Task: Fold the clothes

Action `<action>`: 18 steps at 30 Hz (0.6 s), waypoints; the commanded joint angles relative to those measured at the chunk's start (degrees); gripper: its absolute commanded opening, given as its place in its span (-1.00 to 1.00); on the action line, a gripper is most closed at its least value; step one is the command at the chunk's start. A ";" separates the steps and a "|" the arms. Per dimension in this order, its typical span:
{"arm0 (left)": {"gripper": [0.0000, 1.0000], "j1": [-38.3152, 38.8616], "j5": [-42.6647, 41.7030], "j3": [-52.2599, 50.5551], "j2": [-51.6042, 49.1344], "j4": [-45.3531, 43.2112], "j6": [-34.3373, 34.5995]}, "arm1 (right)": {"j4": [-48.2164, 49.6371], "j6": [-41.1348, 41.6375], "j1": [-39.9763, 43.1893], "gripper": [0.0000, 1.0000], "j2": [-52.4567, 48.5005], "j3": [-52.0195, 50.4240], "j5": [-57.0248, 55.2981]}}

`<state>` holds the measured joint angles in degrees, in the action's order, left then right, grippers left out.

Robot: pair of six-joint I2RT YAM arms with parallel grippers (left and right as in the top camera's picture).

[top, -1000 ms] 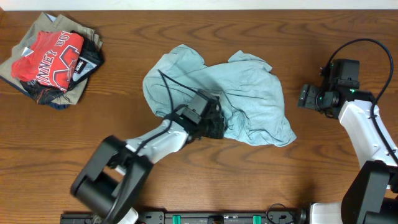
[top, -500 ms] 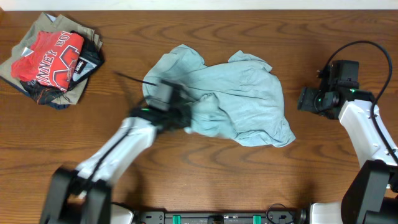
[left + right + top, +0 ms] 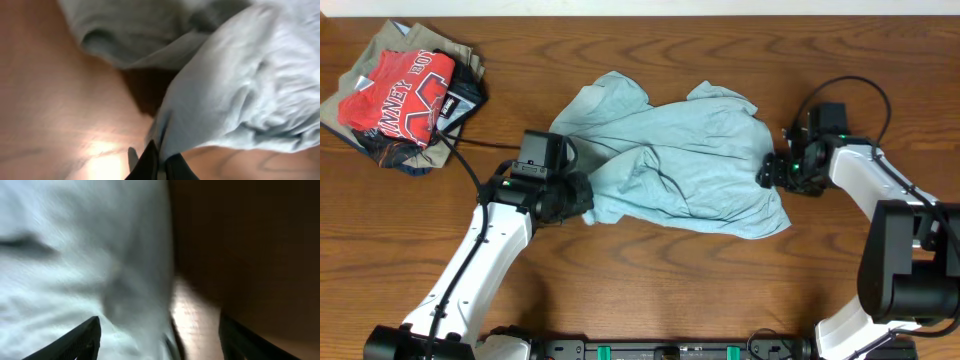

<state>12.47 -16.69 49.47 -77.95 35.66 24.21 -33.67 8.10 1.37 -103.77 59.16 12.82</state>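
left gripper [image 3: 580, 200]: clamped on shirt [image 3: 690, 160] hem | right gripper [image 3: 768, 172]: fingers apart, at shirt's right edge

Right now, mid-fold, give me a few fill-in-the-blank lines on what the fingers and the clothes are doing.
The left fingers are ____ on an edge of the pale blue garment.
The right fingers stand ____ at that garment's opposite side.
The T-shirt atop the pile is ____.
Missing words: shut; open; red.
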 commanded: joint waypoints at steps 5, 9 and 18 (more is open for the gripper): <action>-0.88 -0.24 3.91 0.63 0.20 1.16 0.31 | 4.07 0.02 -3.50 -0.98 -4.50 -0.11 -2.45; -0.88 -0.24 3.89 0.63 0.20 -0.26 0.31 | 1.88 0.02 -0.85 -0.98 -3.91 4.28 -13.20; -0.88 -0.24 3.89 0.63 0.20 -4.11 0.31 | -12.57 -0.02 9.77 -0.98 -2.67 29.16 -14.38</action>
<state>12.49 -14.24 49.47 -77.95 31.77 24.21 -43.94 8.12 8.69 -107.28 81.93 0.25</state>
